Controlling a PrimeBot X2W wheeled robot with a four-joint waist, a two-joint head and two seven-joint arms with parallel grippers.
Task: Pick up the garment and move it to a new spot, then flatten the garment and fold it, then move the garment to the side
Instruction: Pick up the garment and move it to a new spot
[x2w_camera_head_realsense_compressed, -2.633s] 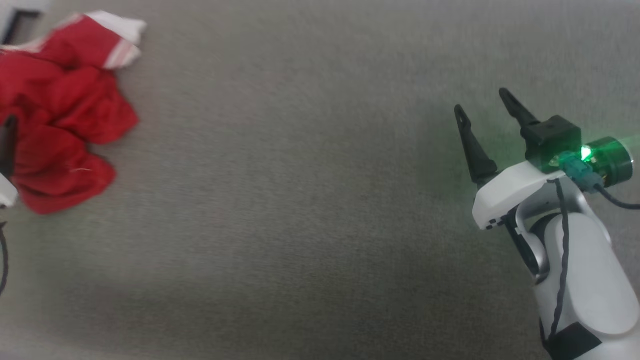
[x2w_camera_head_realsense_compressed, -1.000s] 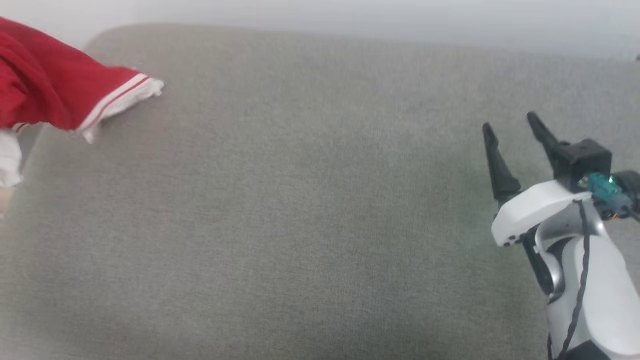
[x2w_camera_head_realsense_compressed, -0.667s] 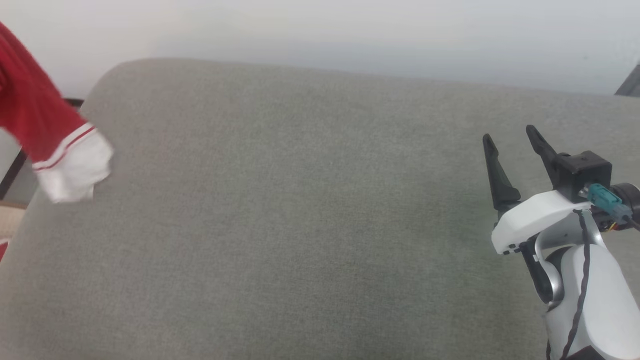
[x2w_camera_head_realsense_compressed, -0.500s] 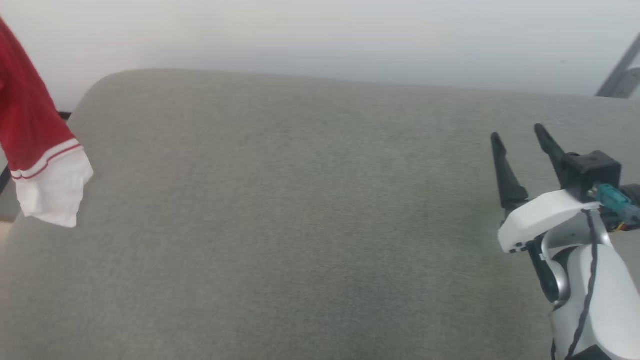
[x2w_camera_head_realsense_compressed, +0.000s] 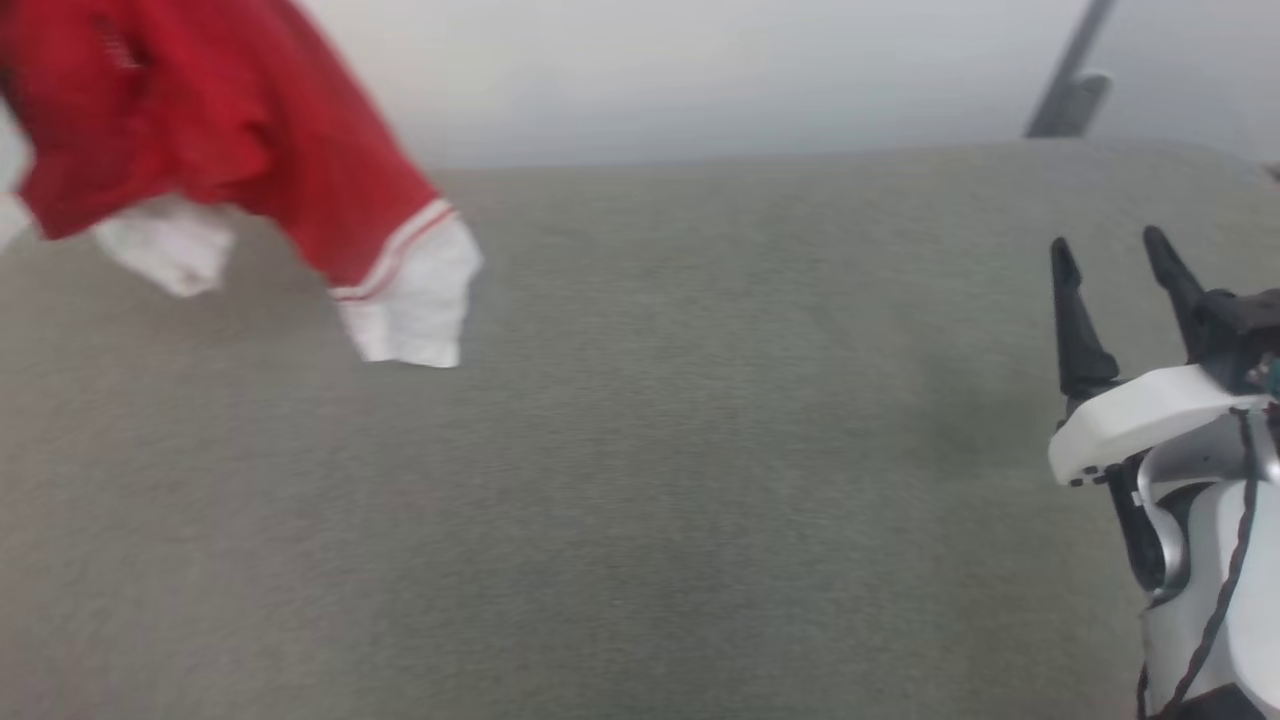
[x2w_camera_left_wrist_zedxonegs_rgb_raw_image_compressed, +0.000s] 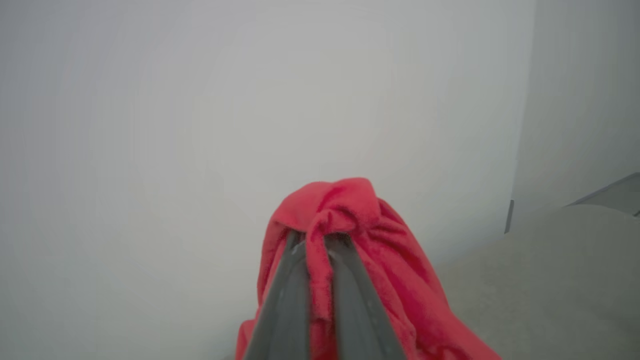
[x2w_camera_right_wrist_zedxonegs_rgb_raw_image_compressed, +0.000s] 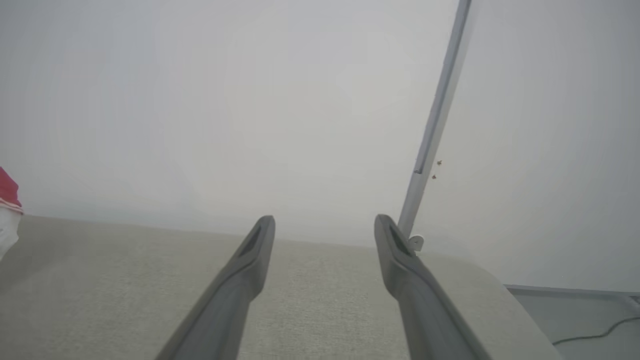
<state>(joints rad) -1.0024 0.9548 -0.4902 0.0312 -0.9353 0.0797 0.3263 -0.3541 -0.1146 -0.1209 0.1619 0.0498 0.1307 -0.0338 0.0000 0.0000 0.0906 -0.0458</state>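
Head view, garment (x2w_camera_head_realsense_compressed: 230, 120): bright red and bunched, hanging at 10 o'clock and apparently clear of the grey cushion (x2w_camera_head_realsense_compressed: 640, 450). One white sleeve end (x2w_camera_head_realsense_compressed: 410, 300) dangles lowest.
Head view, right gripper (x2w_camera_head_realsense_compressed: 1105, 240): at 3 o'clock, fingers spread and pointing to 12 o'clock, nothing between them, well apart from the garment.
Left wrist view, left gripper (x2w_camera_left_wrist_zedxonegs_rgb_raw_image_compressed: 317, 237): fingers pressed together, pinching a gathered fold of the garment (x2w_camera_left_wrist_zedxonegs_rgb_raw_image_compressed: 350, 200). The cloth caps the tips and drapes toward 5 o'clock.
Right wrist view, right gripper (x2w_camera_right_wrist_zedxonegs_rgb_raw_image_compressed: 324, 220): spread and empty over the cushion. A sliver of the garment (x2w_camera_right_wrist_zedxonegs_rgb_raw_image_compressed: 6, 192) shows at 9 o'clock and a grey pole (x2w_camera_right_wrist_zedxonegs_rgb_raw_image_compressed: 440, 115) at 1 o'clock.
Step in hand (judged): carrying the garment to its new spot.
Procedure: bring it over the open middle of the cushion and lower it so the sleeve ends land first. Then draw the pinch back toward 6 o'clock so the cloth lays out instead of heaping.
Caution: the cloth is thin and held at a single point, so it may slip. Avoid jerks, and do not release before it rests on the cushion.
Right gripper, use: hold it clear until touchdown, then use it for flattening.
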